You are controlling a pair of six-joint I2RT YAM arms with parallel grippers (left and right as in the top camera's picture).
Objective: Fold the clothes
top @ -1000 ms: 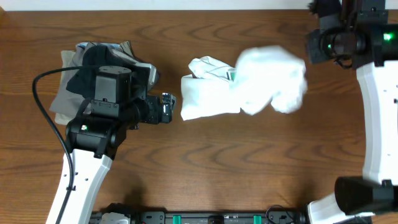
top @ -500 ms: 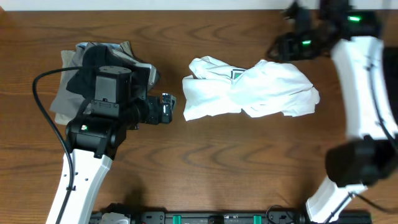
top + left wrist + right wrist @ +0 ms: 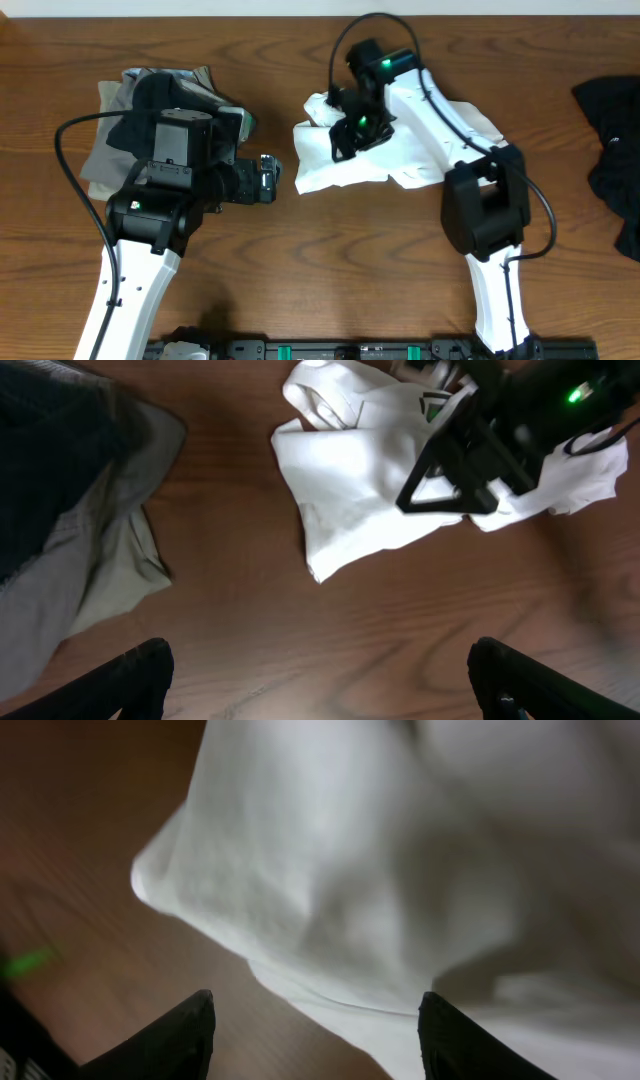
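The white T-shirt (image 3: 320, 168) is lying crumpled in the middle of the table (image 3: 330, 265), not spread flat yet, so I judge that the work is only at its beginning: the shirt is being opened out before any fold can be made. The right gripper (image 3: 345, 140) is hanging low over the left part of the shirt. In the right wrist view its fingers (image 3: 190, 1030) are standing apart, with the cloth lying under and beyond them and nothing pinched between them. The left gripper (image 3: 270, 175) is waiting just beside the left edge of the shirt, spread wide and holding nothing. The next move, as I see it, is calling for a grip on a true edge, a hem or a shoulder, not on a loose bunch in the middle. The lower left corner of the shirt is showing clearly and is pointing toward the left gripper. Bare wood is lying in front of the shirt, enough for pulling it flat. On the left the room is smaller, because the pile of clothes (image 3: 110, 150) is sitting near, under the left arm. The black garment (image 3: 612, 140) at the right edge is well apart.
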